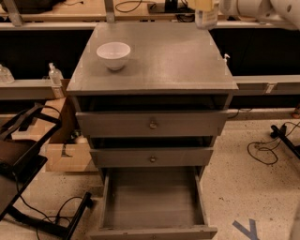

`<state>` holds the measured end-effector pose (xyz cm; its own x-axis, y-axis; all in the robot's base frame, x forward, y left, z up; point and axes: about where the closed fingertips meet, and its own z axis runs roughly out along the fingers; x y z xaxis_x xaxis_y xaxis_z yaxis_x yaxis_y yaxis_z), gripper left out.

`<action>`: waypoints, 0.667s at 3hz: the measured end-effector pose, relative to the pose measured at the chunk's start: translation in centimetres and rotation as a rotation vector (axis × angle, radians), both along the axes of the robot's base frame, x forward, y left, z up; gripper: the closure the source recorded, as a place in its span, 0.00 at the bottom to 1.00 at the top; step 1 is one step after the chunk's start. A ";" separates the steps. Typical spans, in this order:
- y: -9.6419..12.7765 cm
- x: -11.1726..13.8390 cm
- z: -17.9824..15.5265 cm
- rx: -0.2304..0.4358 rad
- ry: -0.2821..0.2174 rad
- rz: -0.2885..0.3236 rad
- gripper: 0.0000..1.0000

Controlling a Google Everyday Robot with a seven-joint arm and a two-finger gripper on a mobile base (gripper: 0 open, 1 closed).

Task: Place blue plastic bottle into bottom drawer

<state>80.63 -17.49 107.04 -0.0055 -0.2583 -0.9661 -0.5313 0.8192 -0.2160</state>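
No legible txt anywhere, incl. label on bottle (206, 19). Gripper (202, 3) at top edge, over cabinet (154, 65) rear, clamping bottle.
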 end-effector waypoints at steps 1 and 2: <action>2.4 -3.0 -4.2 0.052 0.045 0.088 1.00; 4.9 -3.6 -4.4 0.069 0.043 0.136 1.00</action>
